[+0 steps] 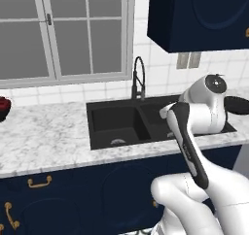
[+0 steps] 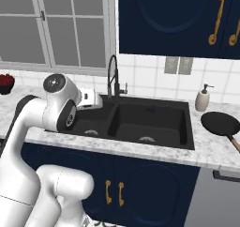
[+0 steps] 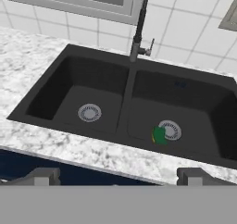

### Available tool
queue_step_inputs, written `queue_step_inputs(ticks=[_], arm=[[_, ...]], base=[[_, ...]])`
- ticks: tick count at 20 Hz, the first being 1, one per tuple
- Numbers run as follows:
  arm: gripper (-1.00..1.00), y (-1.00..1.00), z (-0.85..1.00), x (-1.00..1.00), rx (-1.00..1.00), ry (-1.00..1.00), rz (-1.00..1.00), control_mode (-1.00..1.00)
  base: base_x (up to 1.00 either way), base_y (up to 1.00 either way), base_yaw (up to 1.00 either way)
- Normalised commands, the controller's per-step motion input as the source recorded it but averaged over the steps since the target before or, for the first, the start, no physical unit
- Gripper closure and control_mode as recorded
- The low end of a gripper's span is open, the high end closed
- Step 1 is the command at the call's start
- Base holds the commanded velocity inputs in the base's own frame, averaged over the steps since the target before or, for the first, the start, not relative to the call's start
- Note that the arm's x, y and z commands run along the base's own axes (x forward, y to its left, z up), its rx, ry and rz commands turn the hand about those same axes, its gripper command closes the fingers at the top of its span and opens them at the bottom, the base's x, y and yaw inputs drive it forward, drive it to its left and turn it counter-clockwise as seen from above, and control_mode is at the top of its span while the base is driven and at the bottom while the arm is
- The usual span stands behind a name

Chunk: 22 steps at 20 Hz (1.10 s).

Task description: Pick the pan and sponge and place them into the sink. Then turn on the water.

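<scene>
the sponge (image 3: 159, 135) lies in the sink's (image 3: 125, 72) right basin; the tool (image 3: 115, 177) hangs spread wide, holding nothing.

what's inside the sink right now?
In the hand view the sink holds the sponge, lying in one basin beside its silver drain. The other basin shows just its drain. The pan sits on the counter, outside. Near basin walls hidden.

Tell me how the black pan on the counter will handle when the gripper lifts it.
The pan looks rigid and shallow, so it should not flex. Its long handle juts toward the counter's front edge, so gripped there, it would probably tip bowl-down. It sits flat, so rolling seems unlikely, though its smooth rim could slip between the gripper fingertips.
</scene>
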Motion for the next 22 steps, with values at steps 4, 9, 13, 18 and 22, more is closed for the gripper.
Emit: queue_step_inputs(ticks=[4, 9, 13, 18, 22], arm=[[-1.0, 0.0, 0.0, 0.0, 0.0, 0.0, 0.0, 1.0], [-1.0, 0.0, 0.0, 0.0, 0.0, 0.0, 0.0, 1.0], [-1.0, 0.0, 0.0, 0.0, 0.0, 0.0, 0.0, 1.0], [-1.0, 0.0, 0.0, 0.0, 0.0, 0.0, 0.0, 1.0], [-1.0, 0.0, 0.0, 0.0, 0.0, 0.0, 0.0, 1.0]], base=[[-0.02, -0.14, -0.07], [0.21, -0.43, -0.01], [0.36, -0.53, 0.0], [0.37, -0.34, 0.0], [0.47, -0.28, 0.0]])
